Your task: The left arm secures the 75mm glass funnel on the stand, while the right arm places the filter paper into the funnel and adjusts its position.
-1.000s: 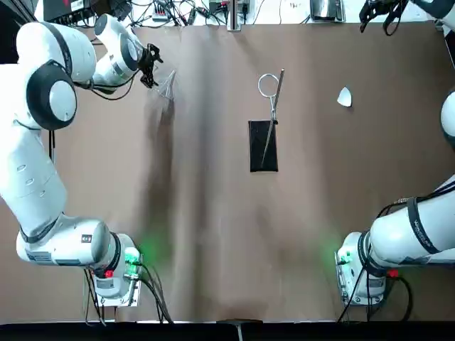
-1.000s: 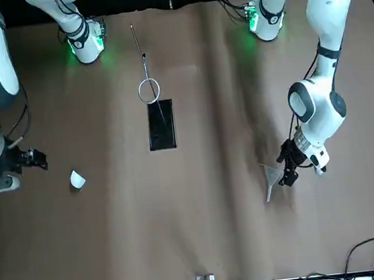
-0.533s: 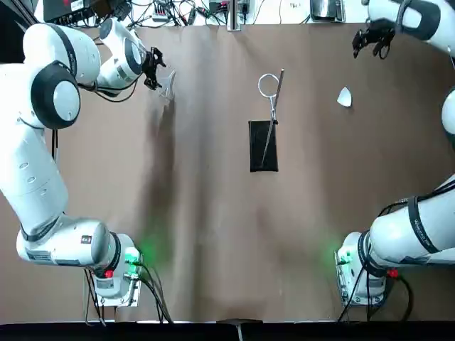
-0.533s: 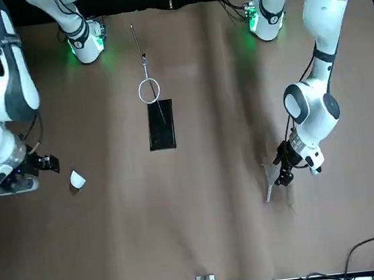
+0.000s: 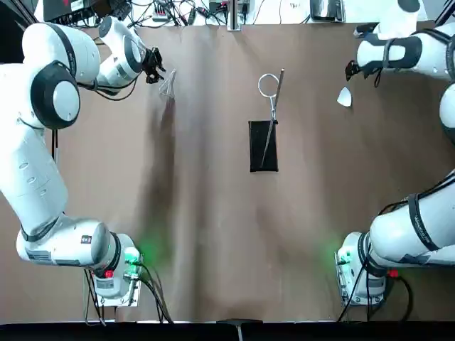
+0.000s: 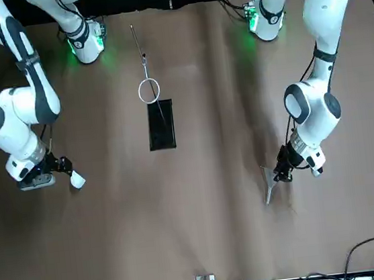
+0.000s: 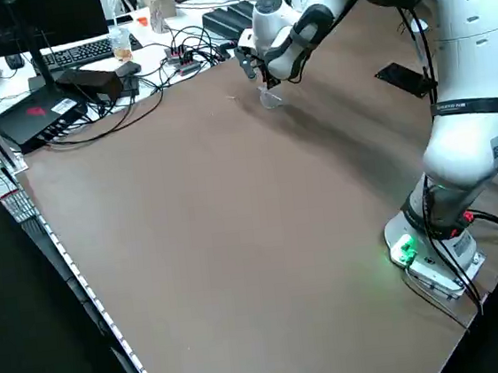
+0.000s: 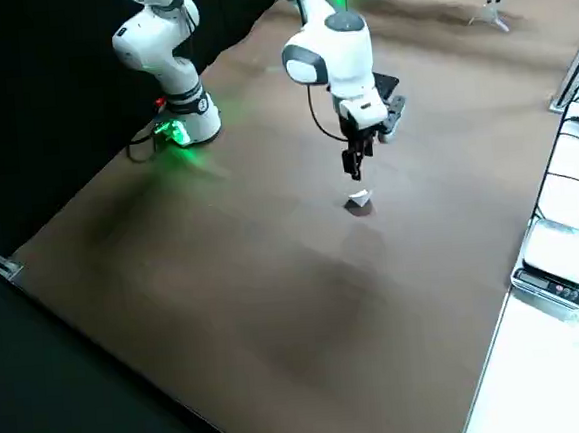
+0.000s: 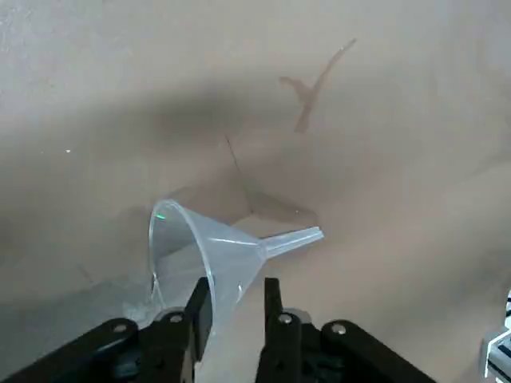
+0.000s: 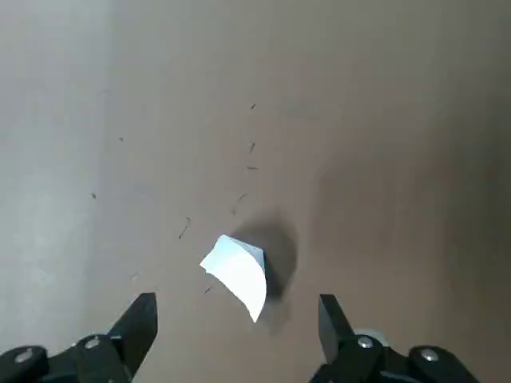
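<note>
The clear glass funnel (image 5: 168, 84) lies on its side at the far left of the table. My left gripper (image 9: 237, 287) is closing on the glass funnel (image 9: 211, 243), its two fingers either side of the cone wall, with the stem pointing away. The stand has a black base (image 5: 263, 145) with a rod and a wire ring (image 5: 268, 85), and it sits mid-table with nothing in the ring. The white folded filter paper (image 5: 345, 97) lies at the far right. My right gripper (image 10: 235, 319) hovers open just above the filter paper (image 10: 237, 275), not touching it.
Cables, a keyboard (image 7: 83, 52) and electronics crowd the bench past the table's far edge. A white device (image 8: 554, 261) sits off the right side. Both arm bases (image 5: 117, 273) stand at the near edge. Bare brown table surface (image 5: 213, 234) lies between the stand and the bases.
My right arm has moved down, bringing its gripper closer to the filter paper. My left gripper has shifted slightly at the funnel.
</note>
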You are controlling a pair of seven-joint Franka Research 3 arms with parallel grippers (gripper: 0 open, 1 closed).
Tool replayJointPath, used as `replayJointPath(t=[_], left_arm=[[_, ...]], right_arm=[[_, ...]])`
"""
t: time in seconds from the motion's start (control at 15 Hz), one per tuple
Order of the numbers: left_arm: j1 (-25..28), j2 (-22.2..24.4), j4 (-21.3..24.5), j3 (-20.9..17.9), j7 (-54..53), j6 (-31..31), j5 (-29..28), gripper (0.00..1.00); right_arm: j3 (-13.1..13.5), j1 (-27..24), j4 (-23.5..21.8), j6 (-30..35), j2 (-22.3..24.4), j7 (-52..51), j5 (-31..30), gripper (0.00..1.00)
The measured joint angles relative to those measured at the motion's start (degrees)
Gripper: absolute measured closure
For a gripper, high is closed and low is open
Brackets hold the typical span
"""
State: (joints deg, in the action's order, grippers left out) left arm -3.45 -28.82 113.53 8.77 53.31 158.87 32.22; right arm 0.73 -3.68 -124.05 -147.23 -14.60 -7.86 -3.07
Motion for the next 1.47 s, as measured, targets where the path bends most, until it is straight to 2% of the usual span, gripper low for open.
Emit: replayJointPath(t=[0.07,0.13,0.27,0.33,0.4,0.73,0.93,1.2,1.47], left_arm=[[0.00,0.00,-0.03,0.00,0.00,0.01,0.00,0.68],[0.00,0.00,-0.07,0.00,0.00,0.02,0.00,0.77],[0.00,0.00,-0.11,0.00,0.00,0.02,0.00,0.80],[0.00,0.00,-0.12,0.00,0.03,0.02,0.00,0.85],[0.00,0.02,-0.18,0.00,0.04,0.26,0.00,0.95],[0.06,0.33,-0.96,0.06,0.37,0.70,0.12,0.96],[0.26,1.19,-1.52,0.06,0.39,0.50,0.12,0.96],[1.20,6.70,-3.15,-0.03,1.15,-9.09,0.12,0.96],[1.46,10.78,-6.69,-0.49,4.07,-21.86,0.12,0.96]], right_arm=[[0.00,-0.03,-0.12,-1.31,-1.17,-0.44,-0.28,0.11],[0.01,-0.11,-0.11,-2.22,-2.26,-0.58,-0.52,0.11],[0.03,-0.18,-0.10,-3.18,-3.91,-0.73,-0.96,0.14],[0.03,-0.19,-0.09,-3.85,-4.58,-0.73,-1.36,0.15],[0.04,-0.21,-0.09,-4.87,-5.16,-0.74,-1.61,0.17],[0.21,-0.38,-0.07,-10.22,-8.07,-0.98,-2.91,0.20],[0.31,-0.65,-0.06,-12.31,-9.24,-1.16,-4.28,0.27],[0.32,-1.25,0.03,-14.33,-10.92,-1.67,-5.58,0.32],[0.32,-1.27,0.08,-14.62,-11.64,-1.67,-5.95,0.38]])
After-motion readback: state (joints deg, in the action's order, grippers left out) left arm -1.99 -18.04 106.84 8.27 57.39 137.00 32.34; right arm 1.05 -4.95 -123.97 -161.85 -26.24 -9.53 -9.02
